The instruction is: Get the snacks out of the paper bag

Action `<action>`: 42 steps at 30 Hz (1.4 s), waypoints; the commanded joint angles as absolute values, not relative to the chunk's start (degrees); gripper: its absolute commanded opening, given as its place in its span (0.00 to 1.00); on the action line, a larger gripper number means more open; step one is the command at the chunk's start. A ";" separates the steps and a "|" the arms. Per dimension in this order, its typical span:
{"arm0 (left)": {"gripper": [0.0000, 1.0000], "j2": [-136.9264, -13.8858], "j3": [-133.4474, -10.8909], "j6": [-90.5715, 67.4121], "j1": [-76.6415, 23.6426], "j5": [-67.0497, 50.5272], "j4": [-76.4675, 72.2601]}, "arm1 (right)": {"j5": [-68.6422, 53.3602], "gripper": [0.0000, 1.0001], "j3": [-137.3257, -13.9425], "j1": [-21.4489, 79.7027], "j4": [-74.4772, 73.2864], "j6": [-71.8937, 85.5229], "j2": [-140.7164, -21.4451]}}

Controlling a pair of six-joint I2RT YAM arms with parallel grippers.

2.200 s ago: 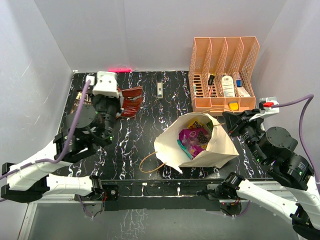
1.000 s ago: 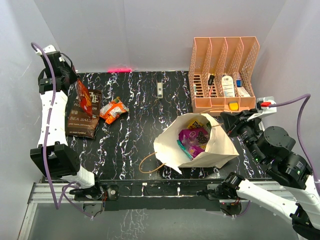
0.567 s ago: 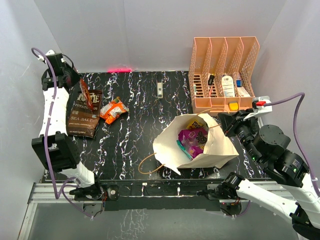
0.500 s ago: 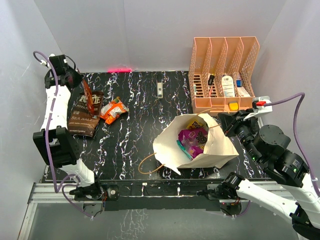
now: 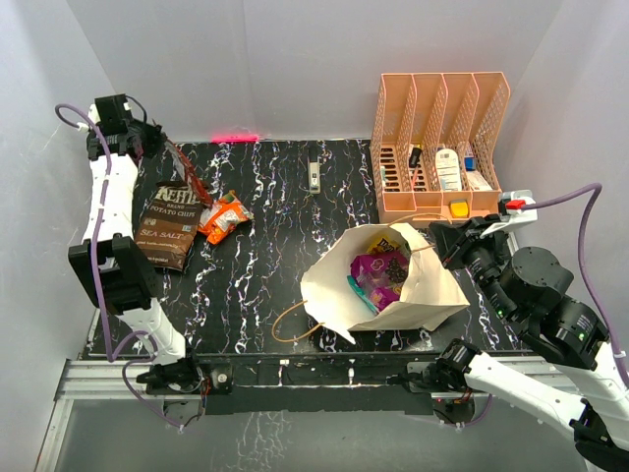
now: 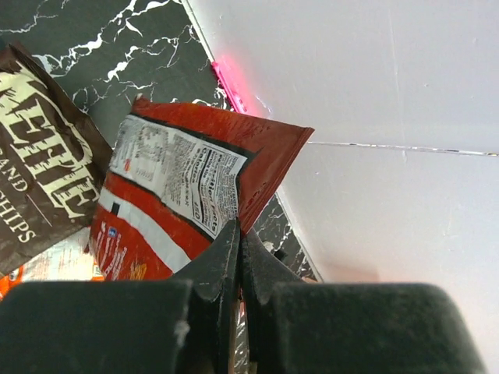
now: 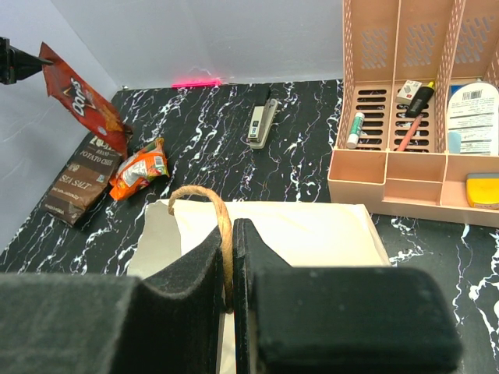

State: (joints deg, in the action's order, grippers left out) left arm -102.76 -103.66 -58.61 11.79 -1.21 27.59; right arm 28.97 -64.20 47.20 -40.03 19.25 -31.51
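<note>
We hold the paper bag (image 5: 437,285) and a red packet (image 6: 179,187).
The paper bag stays near right, snacks (image 5: 381,267) inside, our right gripper (image 7: 232,234) clamped on its cord handle (image 7: 204,192); our left gripper (image 6: 238,234), pinching the red packet's edge, has swung farther into the far-left corner, over the brown packet (image 5: 169,221).

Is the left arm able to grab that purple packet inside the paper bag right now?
Probably not yet. Its fingers are shut on a red packet at the far left corner, away from the paper bag. The purple packet lies uncovered in the open mouth, so nothing else blocks it.
</note>
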 commanded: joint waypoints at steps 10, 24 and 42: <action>0.00 -87.54 -72.48 -59.62 22.10 -2.97 18.55 | 30.89 0.09 -64.81 47.15 -38.83 18.95 -30.19; 0.09 -76.21 -50.22 -52.75 26.11 -0.95 18.10 | 27.95 0.09 -63.90 47.11 -37.52 19.85 -31.03; 0.82 -64.16 -51.99 -44.50 4.75 -21.35 20.39 | 0.16 0.09 -55.05 47.11 -31.58 20.08 -33.51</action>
